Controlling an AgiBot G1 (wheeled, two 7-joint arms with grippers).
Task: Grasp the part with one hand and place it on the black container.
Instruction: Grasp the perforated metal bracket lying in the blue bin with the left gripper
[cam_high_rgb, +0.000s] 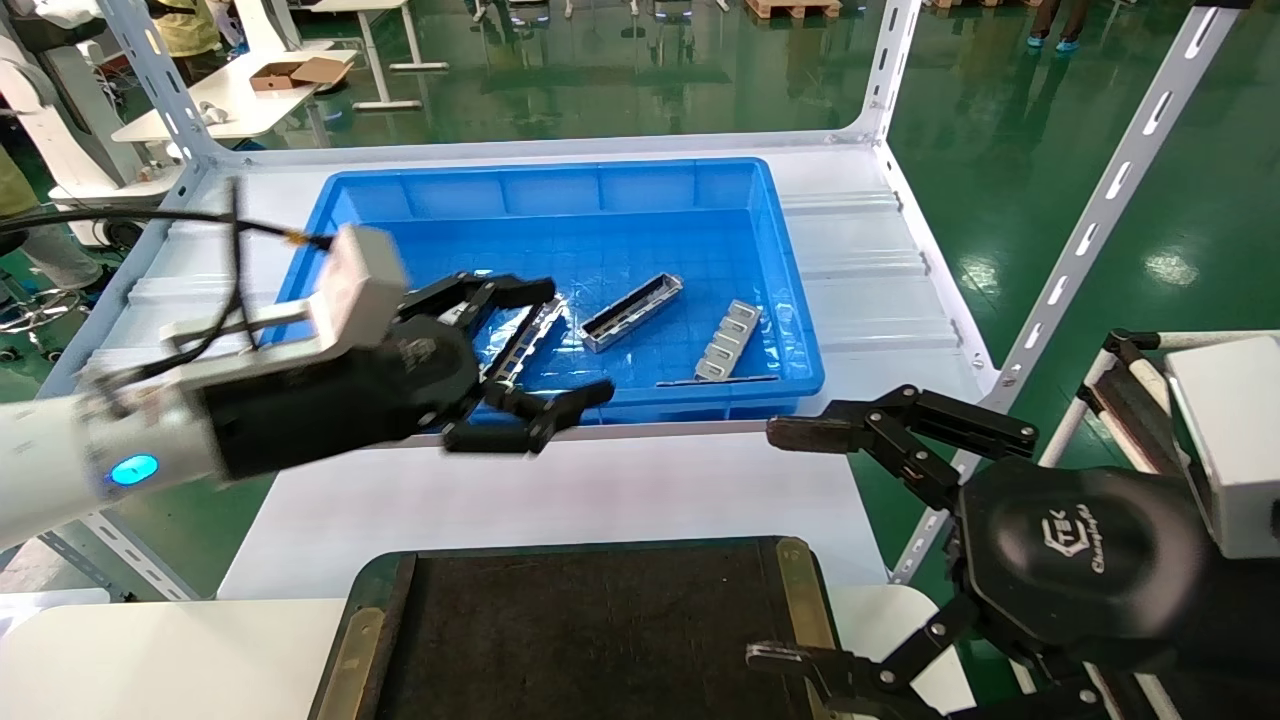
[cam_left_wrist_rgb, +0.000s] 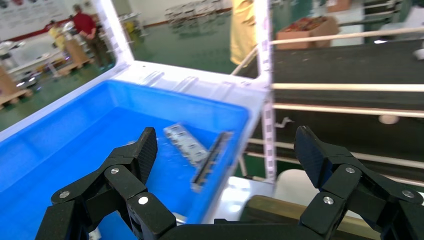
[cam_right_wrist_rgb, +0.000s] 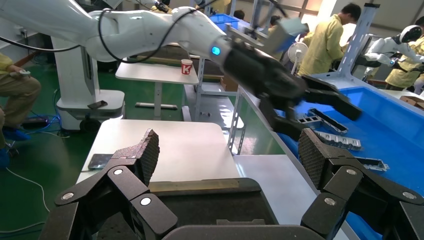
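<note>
A silver U-shaped channel part (cam_high_rgb: 630, 312) with a dark inside lies in the blue bin (cam_high_rgb: 800, 330). A second slim part (cam_high_rgb: 527, 340) lies beside it, partly under my left gripper. My left gripper (cam_high_rgb: 570, 340) hovers open and empty over the bin's front left. In the left wrist view (cam_left_wrist_rgb: 226, 147) its jaws frame a slim channel (cam_left_wrist_rgb: 210, 160) near the bin wall. The black container (cam_high_rgb: 795, 590), with olive rim strips, sits at the front and holds nothing. My right gripper (cam_high_rgb: 780, 545) is open and empty at the container's right edge, as the right wrist view shows (cam_right_wrist_rgb: 229, 155).
A flat silver plate with rectangular holes (cam_high_rgb: 728, 340) and a thin strip (cam_high_rgb: 715, 380) lie at the bin's front right. White shelf uprights (cam_high_rgb: 1090, 220) stand at the corners. A white table (cam_high_rgb: 560, 500) lies between bin and container. People work in the background.
</note>
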